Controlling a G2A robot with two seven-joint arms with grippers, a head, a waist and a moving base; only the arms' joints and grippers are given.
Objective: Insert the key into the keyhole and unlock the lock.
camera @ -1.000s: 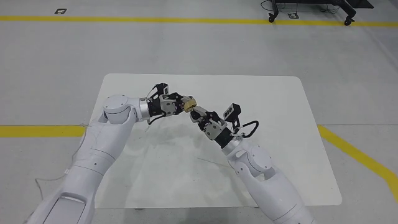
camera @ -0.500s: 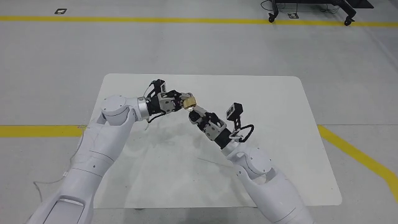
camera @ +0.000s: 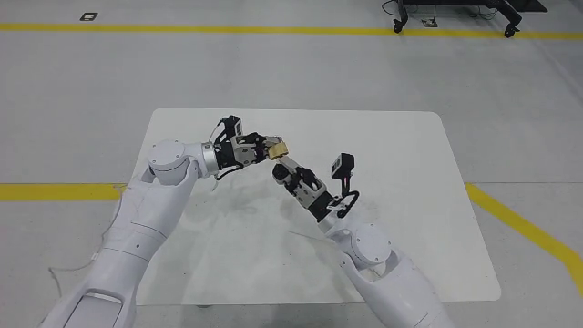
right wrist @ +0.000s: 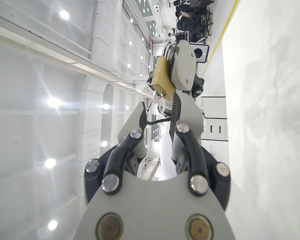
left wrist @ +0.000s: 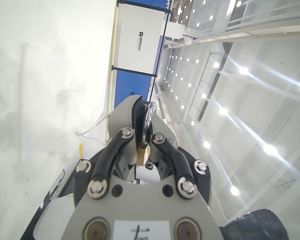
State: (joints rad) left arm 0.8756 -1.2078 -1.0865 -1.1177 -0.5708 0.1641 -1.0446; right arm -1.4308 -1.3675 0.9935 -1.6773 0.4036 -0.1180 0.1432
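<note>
**Lock held aloft, key at its keyhole end**
The left gripper (left wrist: 145,112) is clamped on the brass lock (right wrist: 162,77), keeping it off the table (camera: 410,237) with its keyhole end facing the right gripper (right wrist: 158,106). That gripper's fingers stand apart around the key (right wrist: 162,103), pinching nothing. The right wrist view shows this gap, while from above it is too small to judge.

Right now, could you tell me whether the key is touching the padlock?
Touching. The right wrist view shows the key seated in the bottom face of the padlock, which the left end effector holds.
</note>
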